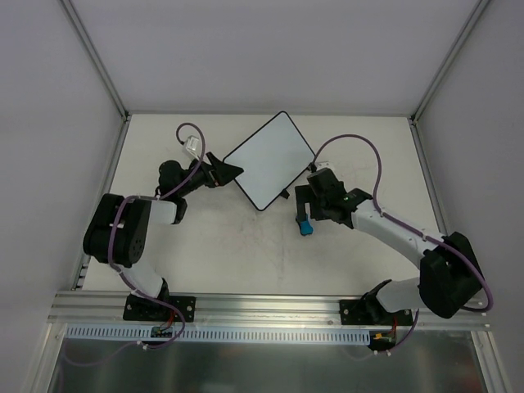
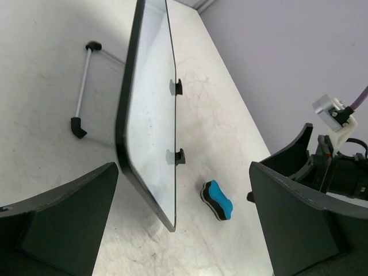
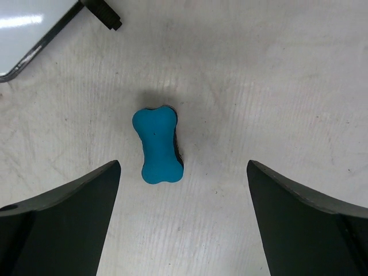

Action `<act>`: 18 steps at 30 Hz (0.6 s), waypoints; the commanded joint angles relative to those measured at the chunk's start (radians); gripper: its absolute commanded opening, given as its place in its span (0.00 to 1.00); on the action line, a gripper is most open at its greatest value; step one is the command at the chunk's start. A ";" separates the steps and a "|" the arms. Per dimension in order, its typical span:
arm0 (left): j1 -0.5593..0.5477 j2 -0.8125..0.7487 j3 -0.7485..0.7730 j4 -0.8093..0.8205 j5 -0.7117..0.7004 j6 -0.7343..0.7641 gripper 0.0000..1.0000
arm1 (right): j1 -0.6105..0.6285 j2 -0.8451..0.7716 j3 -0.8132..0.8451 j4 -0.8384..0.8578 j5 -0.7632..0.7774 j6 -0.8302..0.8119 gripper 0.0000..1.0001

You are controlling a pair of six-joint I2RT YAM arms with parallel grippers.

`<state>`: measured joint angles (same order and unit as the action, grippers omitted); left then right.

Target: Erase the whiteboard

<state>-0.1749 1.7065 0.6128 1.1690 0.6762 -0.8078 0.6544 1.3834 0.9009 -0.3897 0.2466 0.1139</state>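
The whiteboard [image 1: 270,158] lies turned like a diamond at the middle back of the table, and its white face shows no marks. In the left wrist view the whiteboard [image 2: 148,109] is seen nearly edge-on, with its near corner between my fingers' lines. My left gripper [image 1: 232,171] is open at the board's left edge and holds nothing. A small blue eraser block [image 1: 304,227] lies on the table in front of the board. My right gripper [image 1: 304,210] hangs open just above the eraser [image 3: 157,146], which lies closer to the left finger [image 3: 69,218].
The board's wire stand with black feet [image 2: 82,86] shows under its far side. A black foot [image 3: 107,14] pokes out at the board's near edge. The eraser [image 2: 217,200] and the right arm [image 2: 339,169] show in the left wrist view. Enclosure walls stand behind and beside the table.
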 commanded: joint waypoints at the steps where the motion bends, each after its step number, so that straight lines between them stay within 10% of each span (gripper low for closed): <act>1: 0.008 -0.160 -0.015 -0.184 -0.076 0.191 0.99 | -0.024 -0.082 -0.005 0.023 -0.015 -0.016 0.98; 18: 0.011 -0.484 -0.042 -0.876 -0.556 0.397 0.99 | -0.124 -0.225 0.009 0.035 -0.015 -0.089 0.99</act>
<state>-0.1745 1.2980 0.5953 0.4515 0.2752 -0.4591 0.5373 1.2098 0.8970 -0.3851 0.2062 0.0643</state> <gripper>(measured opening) 0.990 0.988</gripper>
